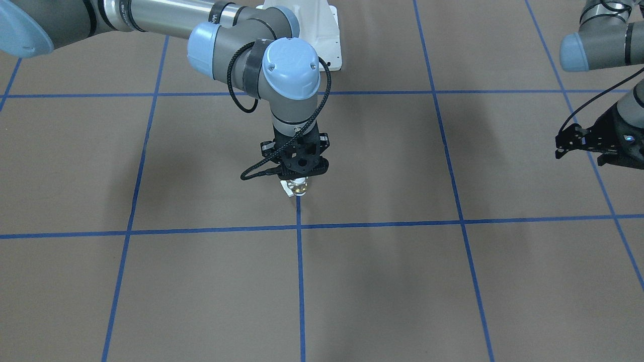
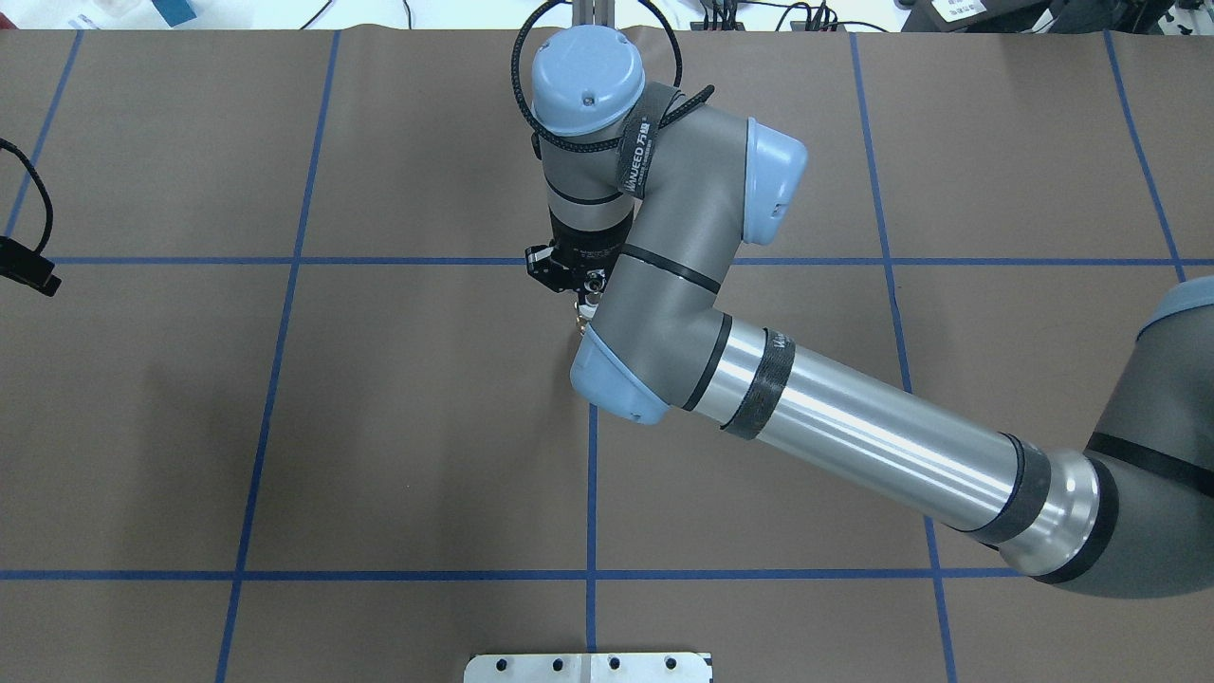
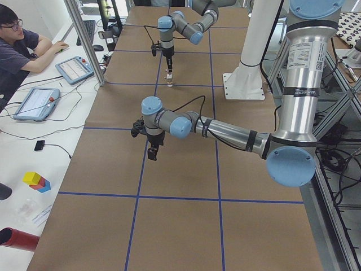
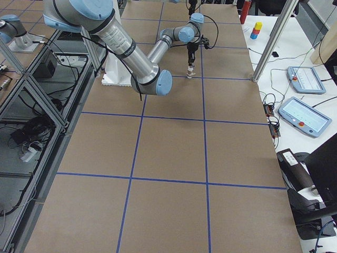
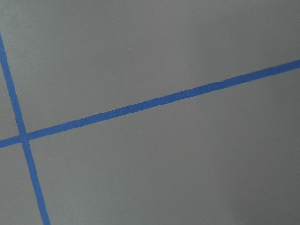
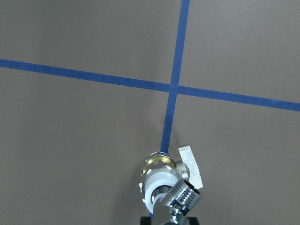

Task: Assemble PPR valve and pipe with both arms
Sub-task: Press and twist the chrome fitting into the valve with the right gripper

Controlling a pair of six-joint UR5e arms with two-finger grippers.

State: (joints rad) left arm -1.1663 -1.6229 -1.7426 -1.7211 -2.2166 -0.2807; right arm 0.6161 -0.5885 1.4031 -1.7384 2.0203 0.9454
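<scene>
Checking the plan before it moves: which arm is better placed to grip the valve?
Right. The right gripper already holds the PPR valve, pointing straight down; the left gripper hovers far off to the side.

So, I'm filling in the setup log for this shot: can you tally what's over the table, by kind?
Arms: 2 (right arm, left arm)
Grippers: 2 (right gripper, left gripper)
Valves: 1 (valve, held in the right gripper)
Total: 5
</scene>
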